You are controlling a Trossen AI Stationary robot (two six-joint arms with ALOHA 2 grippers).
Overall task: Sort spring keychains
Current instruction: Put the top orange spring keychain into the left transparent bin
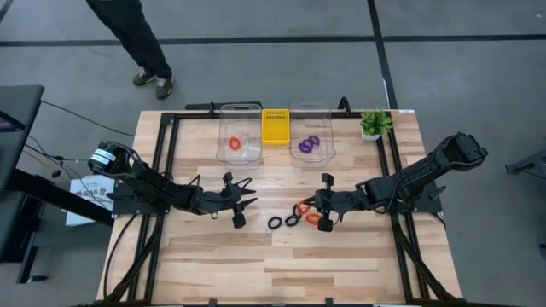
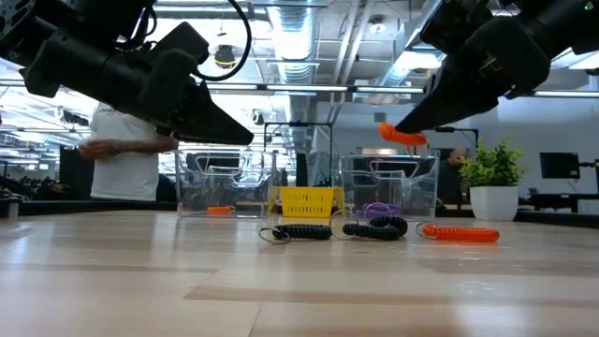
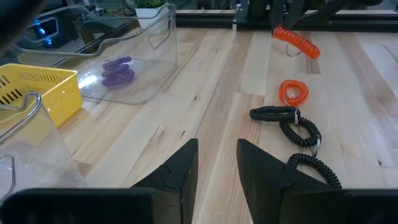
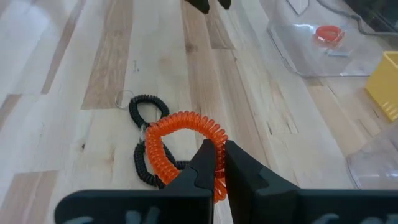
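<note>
The spring keychains are partly sorted: one orange keychain (image 1: 235, 142) and the purple keychains (image 1: 309, 144) are binned at upper centre; three black keychains (image 1: 283, 222) and one orange coil (image 1: 312, 219) remain on the worktop (image 1: 341, 264). Another orange loop (image 4: 183, 146) is pinched by the right claw (image 4: 219, 163); the left claw (image 3: 216, 165) is held spread, empty.

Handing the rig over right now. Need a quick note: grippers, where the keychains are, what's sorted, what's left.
Right gripper: shut on an orange keychain, lifted off the table.
Left gripper: open, empty, hovering left of the loose pile.
Done: one orange keychain in the left clear bin; purple keychains in the right clear bin.
Left: three black keychains and another orange one loose mid-table. The yellow basket between the bins looks empty.
Next: the held orange one probably goes to the left bin.
</note>
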